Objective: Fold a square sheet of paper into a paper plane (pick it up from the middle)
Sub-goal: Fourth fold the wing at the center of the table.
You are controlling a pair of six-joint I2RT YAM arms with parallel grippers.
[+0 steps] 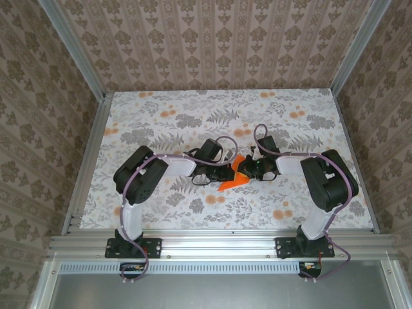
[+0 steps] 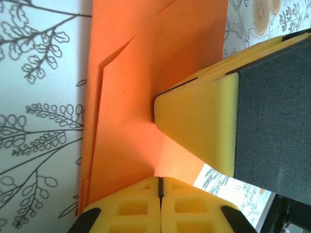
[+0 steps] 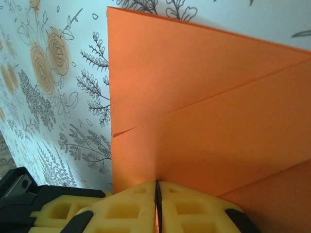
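Observation:
The orange sheet of paper (image 1: 233, 181) is folded into layered flaps with slanted creases and lies on the flowered tablecloth at mid-table. My left gripper (image 1: 223, 174) meets it from the left and my right gripper (image 1: 248, 169) from the right. In the left wrist view the yellow jaws of the left gripper (image 2: 159, 186) are shut on top of the paper (image 2: 146, 73), and a right-gripper fingertip (image 2: 204, 126) presses against the sheet. In the right wrist view the right gripper (image 3: 157, 188) is slightly open over the paper (image 3: 218, 97), orange showing in its slit.
The floral tablecloth (image 1: 193, 116) covers the table. Patterned walls with metal posts close in the back and both sides. An aluminium rail (image 1: 219, 244) runs along the near edge by the arm bases. Part of the left gripper's finger (image 3: 43, 211) shows beside the right one.

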